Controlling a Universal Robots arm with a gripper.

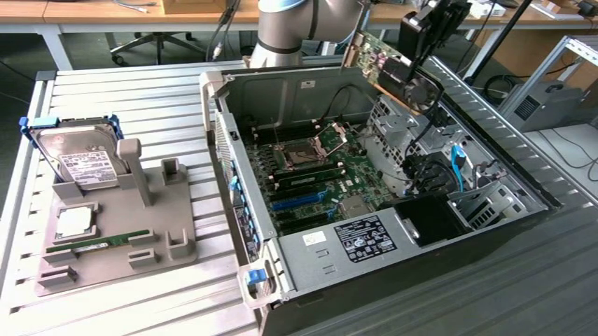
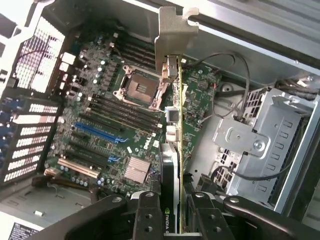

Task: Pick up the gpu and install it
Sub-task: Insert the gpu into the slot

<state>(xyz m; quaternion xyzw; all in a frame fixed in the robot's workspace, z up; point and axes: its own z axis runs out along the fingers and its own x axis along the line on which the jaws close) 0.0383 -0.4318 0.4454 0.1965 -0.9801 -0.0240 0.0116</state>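
Wrist view: jaws clamp gpu [image 2: 169, 170] edge-on.

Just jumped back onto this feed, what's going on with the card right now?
The robot arm has the graphics card clamped in its jaws, up in the air above the open computer case. In the wrist view, the card hangs edge-on over the motherboard, not seated in any slot, its silver bracket at the end away from the jaws. On the grey tray at the exterior view's left sit a hard drive and a memory stick.
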